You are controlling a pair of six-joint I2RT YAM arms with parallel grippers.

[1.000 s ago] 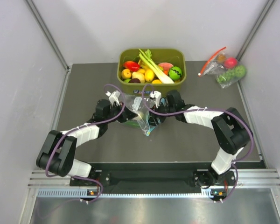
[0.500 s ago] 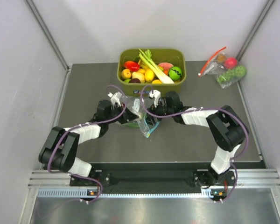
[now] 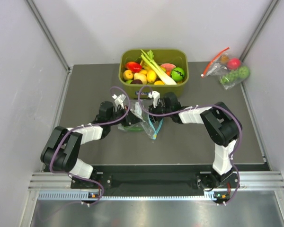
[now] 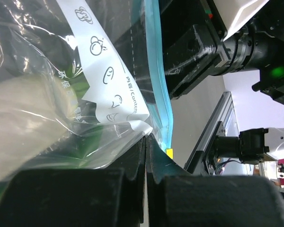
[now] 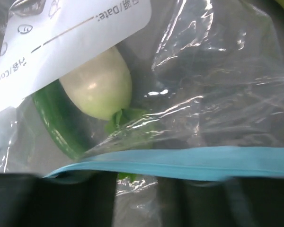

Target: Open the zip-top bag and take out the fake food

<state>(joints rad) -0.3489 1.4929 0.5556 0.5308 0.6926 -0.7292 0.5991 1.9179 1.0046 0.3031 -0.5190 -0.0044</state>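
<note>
Plastic zip-top bag [image 3: 143, 120], pinched by left gripper [image 4: 146, 147]

The white label patch [image 5: 75, 33] on the zip-top bag [image 5: 217, 80] carries print; in the right wrist view "/Date:" stands upside down beside a blank line, and a cut-off "/Co" sits at the left edge; in the left wrist view "/Conten" runs sideways on the patch, next to small outline icons; the Asian characters beside it are too blurred to read.

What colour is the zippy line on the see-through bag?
Blue-green. The zip strip on the zip-top bag shows best in the right wrist view.
</note>
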